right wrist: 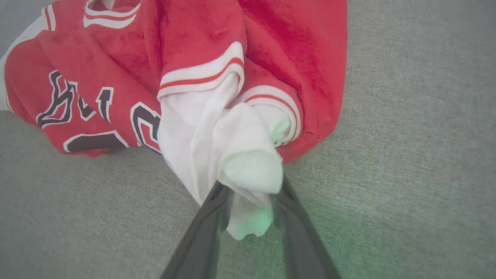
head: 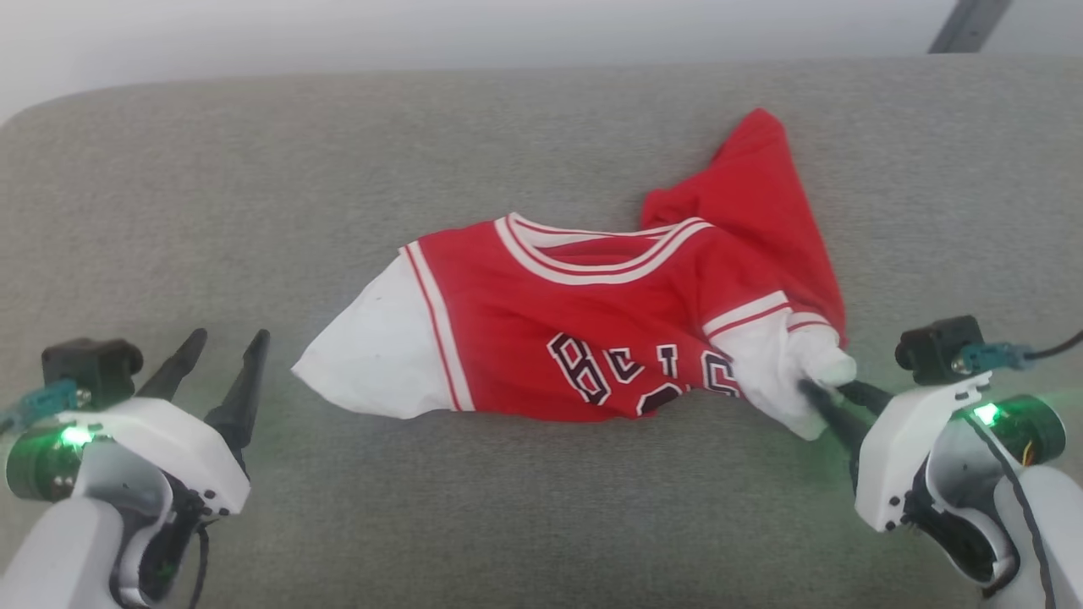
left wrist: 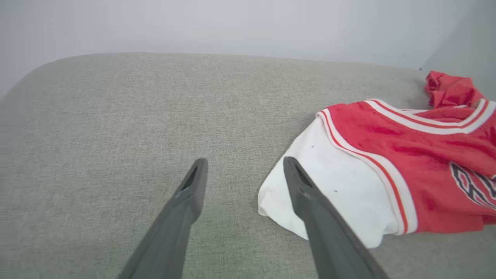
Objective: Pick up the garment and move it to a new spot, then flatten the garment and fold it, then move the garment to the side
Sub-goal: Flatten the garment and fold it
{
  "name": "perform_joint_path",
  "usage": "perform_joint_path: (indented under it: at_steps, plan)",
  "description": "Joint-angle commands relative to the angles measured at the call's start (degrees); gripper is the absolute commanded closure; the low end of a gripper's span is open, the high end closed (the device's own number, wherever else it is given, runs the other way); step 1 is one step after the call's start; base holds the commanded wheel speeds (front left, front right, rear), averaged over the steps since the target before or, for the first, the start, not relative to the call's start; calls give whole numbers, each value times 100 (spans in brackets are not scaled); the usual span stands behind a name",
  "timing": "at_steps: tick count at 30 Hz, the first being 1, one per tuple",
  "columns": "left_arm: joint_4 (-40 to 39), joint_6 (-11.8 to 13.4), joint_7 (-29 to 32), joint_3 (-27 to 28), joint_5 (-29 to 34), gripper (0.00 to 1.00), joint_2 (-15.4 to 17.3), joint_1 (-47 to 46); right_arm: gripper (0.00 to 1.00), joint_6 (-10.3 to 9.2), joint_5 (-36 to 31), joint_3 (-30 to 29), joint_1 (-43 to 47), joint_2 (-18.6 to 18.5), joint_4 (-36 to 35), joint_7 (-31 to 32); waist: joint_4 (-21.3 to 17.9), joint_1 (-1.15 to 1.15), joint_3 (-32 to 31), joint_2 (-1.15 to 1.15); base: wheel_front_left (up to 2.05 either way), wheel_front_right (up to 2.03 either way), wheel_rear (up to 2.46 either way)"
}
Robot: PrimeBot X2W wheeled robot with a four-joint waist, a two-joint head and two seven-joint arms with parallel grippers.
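Observation:
The garment [head: 609, 321], a red jersey with white sleeves, striped trim and black-and-white chest lettering, lies crumpled on the grey cushion with its collar toward the back. My right gripper [head: 825, 393] is closing on the bunched white right sleeve [right wrist: 248, 170], which bulges out between the fingers. My left gripper [head: 224, 342] hovers open to the left of the flat white left sleeve [left wrist: 333, 186], nothing between its fingers [left wrist: 193, 186]. A red tail of the garment [head: 757, 182] points to the back right.
The grey fabric cushion [head: 254, 211] spans the whole work area, with its rounded back edge meeting a pale wall. A dark bar [head: 969, 25] crosses the top right corner. Bare cushion lies to the left of the garment and along the front.

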Motion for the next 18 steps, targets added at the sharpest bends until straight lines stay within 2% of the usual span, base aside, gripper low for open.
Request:
perform_joint_path:
  at_steps: [1,9,18]
  plan:
    - [-22,7,-147,6,38,0,-60,99,100,-2,22,8,-96,-7,41,57,86,0,34,0,0,0,0]
    - [-78,56,-962,67,243,0,-187,335,100,-2,96,-165,-246,-135,-30,275,199,0,31,0,0,0,0]
    - [-242,116,-1698,223,357,0,-270,662,100,-2,163,-779,-383,-501,-151,528,192,0,-8,0,0,0,0]
